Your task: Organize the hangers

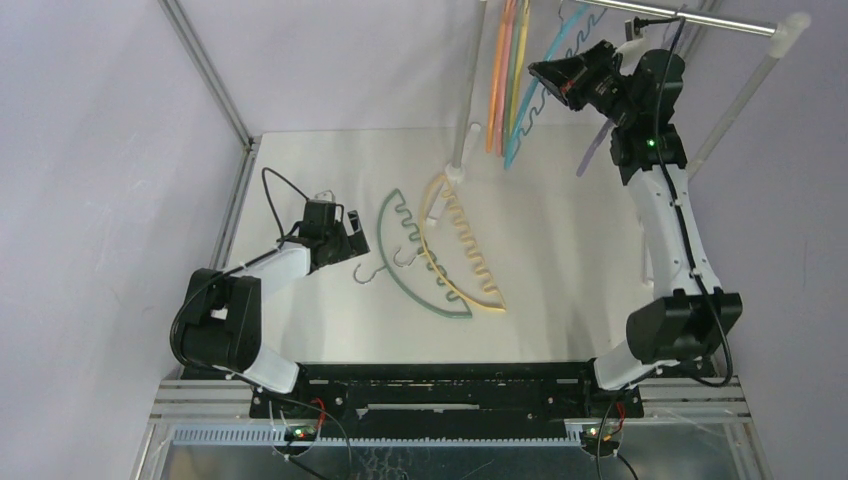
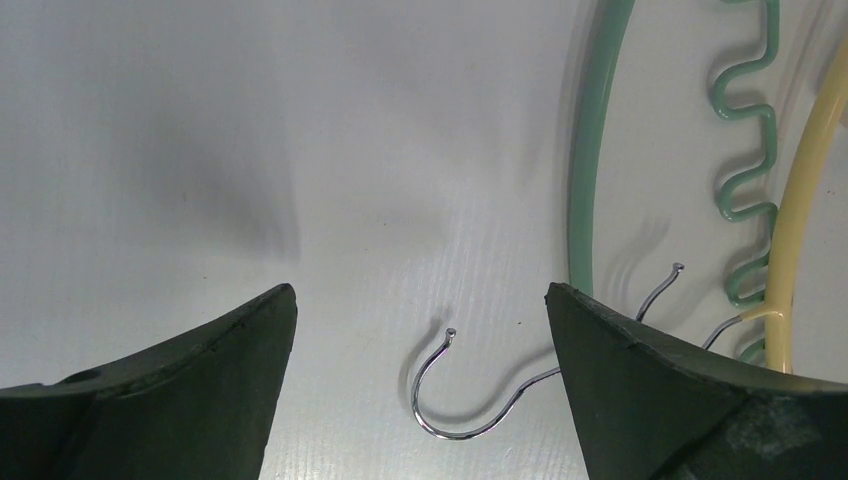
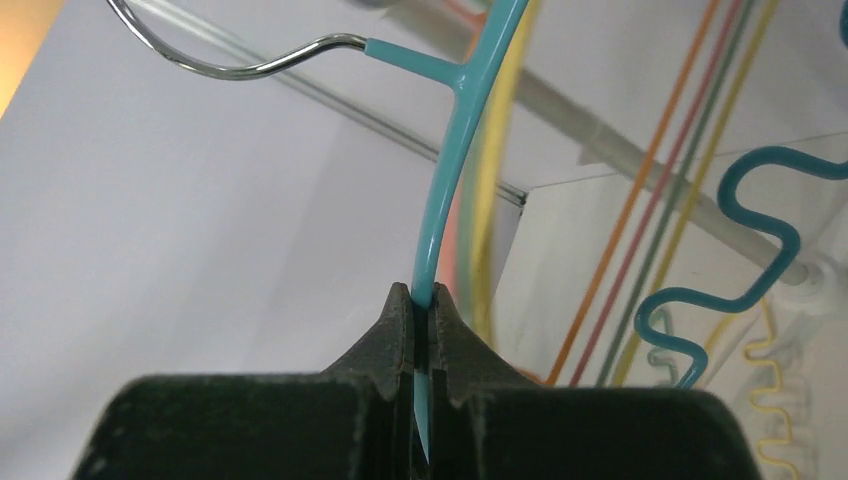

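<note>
A green hanger [image 1: 400, 255] and a yellow hanger [image 1: 470, 265] lie overlapping on the white table. My left gripper [image 1: 352, 240] is open just left of them. In the left wrist view its fingers straddle the green hanger's metal hook [image 2: 470, 395] without touching it; the green hanger [image 2: 585, 150] and the yellow hanger [image 2: 800, 200] run along the right. My right gripper [image 1: 545, 78] is raised by the rack and shut on a blue hanger [image 1: 535, 105]. The right wrist view shows the blue hanger's arm [image 3: 445, 190] pinched between the jaws, its hook [image 3: 240, 68] up left.
Orange, pink and yellow hangers [image 1: 505, 70] hang together on the rack at the back. A pale purple hanger [image 1: 592, 150] hangs by the right arm. The metal rail [image 1: 690, 18] and a white pole [image 1: 470, 90] stand at the table's far side.
</note>
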Controlling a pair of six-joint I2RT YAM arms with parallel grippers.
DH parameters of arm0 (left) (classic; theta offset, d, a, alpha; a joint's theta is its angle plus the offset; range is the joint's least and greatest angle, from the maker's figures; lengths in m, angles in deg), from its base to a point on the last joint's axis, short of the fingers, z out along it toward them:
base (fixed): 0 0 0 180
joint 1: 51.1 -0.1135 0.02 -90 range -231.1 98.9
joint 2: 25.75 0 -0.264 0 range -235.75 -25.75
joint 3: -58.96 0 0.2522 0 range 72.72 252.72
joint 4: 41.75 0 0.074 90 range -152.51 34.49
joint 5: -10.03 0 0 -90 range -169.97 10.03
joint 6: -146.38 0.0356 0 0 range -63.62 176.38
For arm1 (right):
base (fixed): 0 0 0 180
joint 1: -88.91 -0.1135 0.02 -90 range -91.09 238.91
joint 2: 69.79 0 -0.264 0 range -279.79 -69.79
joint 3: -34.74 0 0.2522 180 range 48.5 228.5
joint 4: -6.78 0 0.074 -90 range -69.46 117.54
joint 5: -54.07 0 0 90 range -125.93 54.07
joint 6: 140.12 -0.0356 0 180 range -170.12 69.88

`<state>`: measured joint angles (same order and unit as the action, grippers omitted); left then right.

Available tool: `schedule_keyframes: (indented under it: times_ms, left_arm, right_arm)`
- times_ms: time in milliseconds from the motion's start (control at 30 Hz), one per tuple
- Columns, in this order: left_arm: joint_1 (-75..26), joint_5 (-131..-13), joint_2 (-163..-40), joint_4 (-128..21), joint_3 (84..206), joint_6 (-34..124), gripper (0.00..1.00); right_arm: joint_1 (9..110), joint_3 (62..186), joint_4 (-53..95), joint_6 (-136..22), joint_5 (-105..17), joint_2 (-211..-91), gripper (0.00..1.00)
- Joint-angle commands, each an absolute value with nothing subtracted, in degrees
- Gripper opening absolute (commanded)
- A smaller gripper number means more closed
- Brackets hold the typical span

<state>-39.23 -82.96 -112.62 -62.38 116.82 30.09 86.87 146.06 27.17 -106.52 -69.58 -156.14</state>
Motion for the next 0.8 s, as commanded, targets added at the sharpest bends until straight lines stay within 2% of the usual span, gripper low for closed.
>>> schedule_keyframes:
  times_ms: [0, 400, 767]
  left_arm:
    - [-39.07, -84.18, -111.47, -62.25, 117.15, 31.59, 0.99]
    - [-39.14, -84.40, -113.22, -62.89, 119.25, 31.64, 0.99]
    - [-39.34, -84.60, -113.99, -62.76, 119.36, 31.68, 0.99]
  right_arm:
    - [88.75, 151.08, 22.38, -107.99, -71.92, -158.88, 0.00]
    - [88.65, 158.11, 24.67, -107.53, -71.82, -166.68, 0.00]
    - [85.87, 163.71, 34.99, -101.68, -70.99, -171.45, 0.00]
